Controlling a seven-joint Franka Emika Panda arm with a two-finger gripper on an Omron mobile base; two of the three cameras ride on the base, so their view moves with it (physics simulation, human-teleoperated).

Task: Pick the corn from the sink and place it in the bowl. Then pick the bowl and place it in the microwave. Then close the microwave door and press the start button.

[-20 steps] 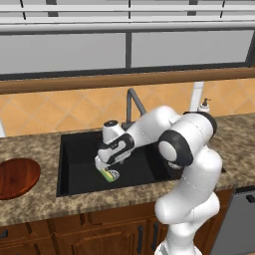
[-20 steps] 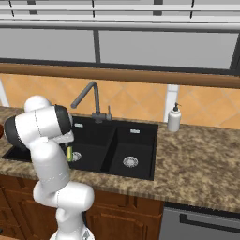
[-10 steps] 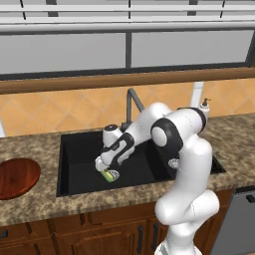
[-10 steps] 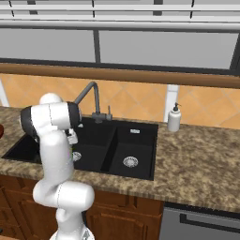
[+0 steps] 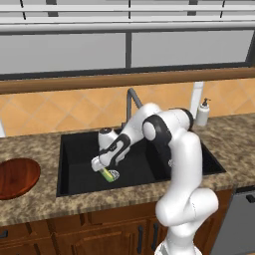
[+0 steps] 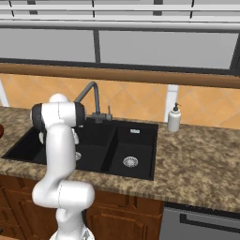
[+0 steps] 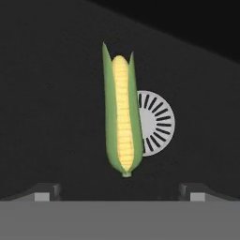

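The corn (image 5: 107,175), a yellow cob in green husk, lies on the floor of the black sink's (image 5: 74,149) left basin, partly over a round silver drain (image 7: 158,123). In the hand view the corn (image 7: 123,123) lies lengthwise straight ahead, centred between the fingertips. My gripper (image 5: 101,166) hangs just above it, open, its fingertips (image 7: 45,191) set wide to either side with nothing between them. The reddish-brown bowl (image 5: 16,177) rests on the counter left of the sink. The microwave and its door are out of view.
A grey faucet (image 5: 131,99) rises behind the sink, with a white soap dispenser (image 5: 202,111) to its right. The right basin (image 6: 133,145) has its own drain (image 6: 131,161). Speckled granite counter (image 6: 197,159) surrounds the sink, above wooden cabinets.
The hand has sunk a little lower toward the corn, and the arm's elbow has swung up and back. The corn and bowl have not moved.
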